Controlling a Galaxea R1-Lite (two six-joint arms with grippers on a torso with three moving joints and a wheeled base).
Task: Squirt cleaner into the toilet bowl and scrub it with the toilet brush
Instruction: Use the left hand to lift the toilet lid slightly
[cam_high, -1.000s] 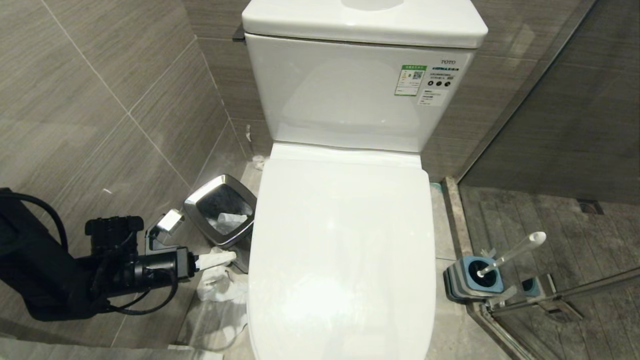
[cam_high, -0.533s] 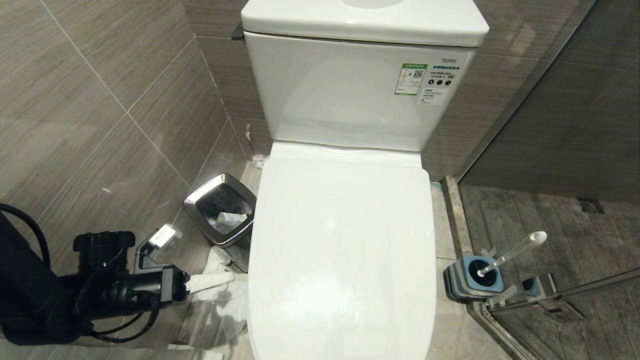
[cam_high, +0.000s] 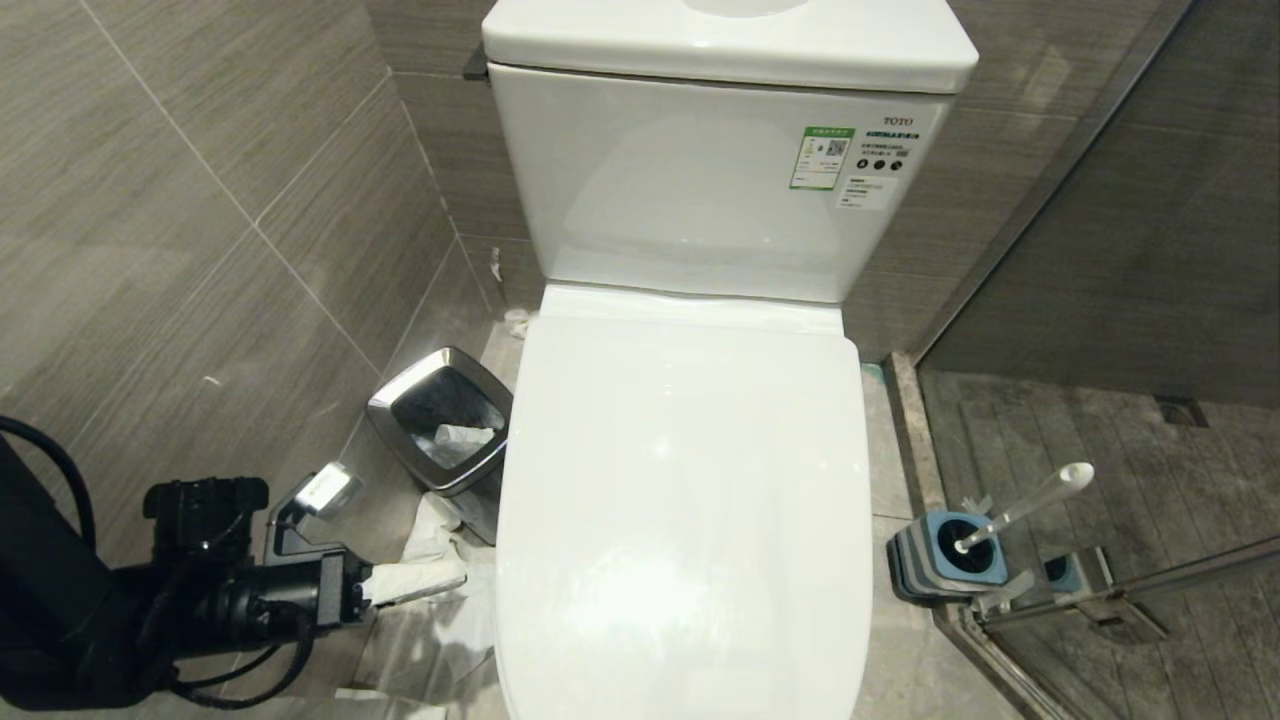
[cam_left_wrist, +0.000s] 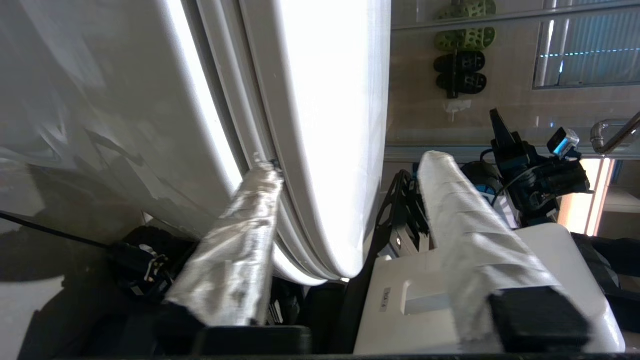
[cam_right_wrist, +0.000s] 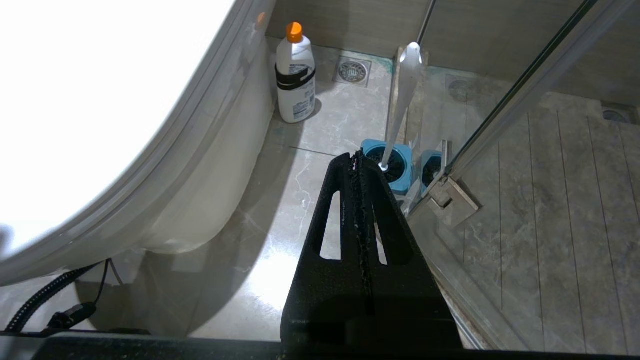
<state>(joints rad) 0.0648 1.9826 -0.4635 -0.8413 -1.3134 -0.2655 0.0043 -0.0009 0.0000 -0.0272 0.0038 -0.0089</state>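
Head view: toilet bowl (cam_high: 690, 480) w/ lid down, so basin hidden, no cleaner visible in it. Left gripper (cam_high: 425, 580) low at the bowl's left flank, just below the steel-rimmed bin (cam_high: 440, 415), level w/ the lid's edge. Pulled back a bit vs a sec ago, when it sat closer to the bin; fingers, together then, now spread. Left wrist view confirms: two taped fingers (cam_left_wrist: 235, 255) apart, one tip lined up with the seam under the lid, still short of it, the other out over the lid's top side. Nothing clamped yet.

Meaning, as a guess: set up to pinch the lid's edge and lift it; opening the bowl comes first, squirting and scrubbing not begun.

Right gripper (cam_right_wrist: 361, 210) parked, fingers pressed together, empty; not in head view. Right wrist view: toilet brush (cam_right_wrist: 400, 105) standing in its blue holder (cam_right_wrist: 387, 165) on the floor to the bowl's right, near the glass door's hinge, untouched. White bottle (cam_right_wrist: 295, 75) w/ orange cap on floor against the bowl's base, prob. the cleaner, label unreadable.

Risk: glossy lid edge thin, fingertip could slip off the seam.
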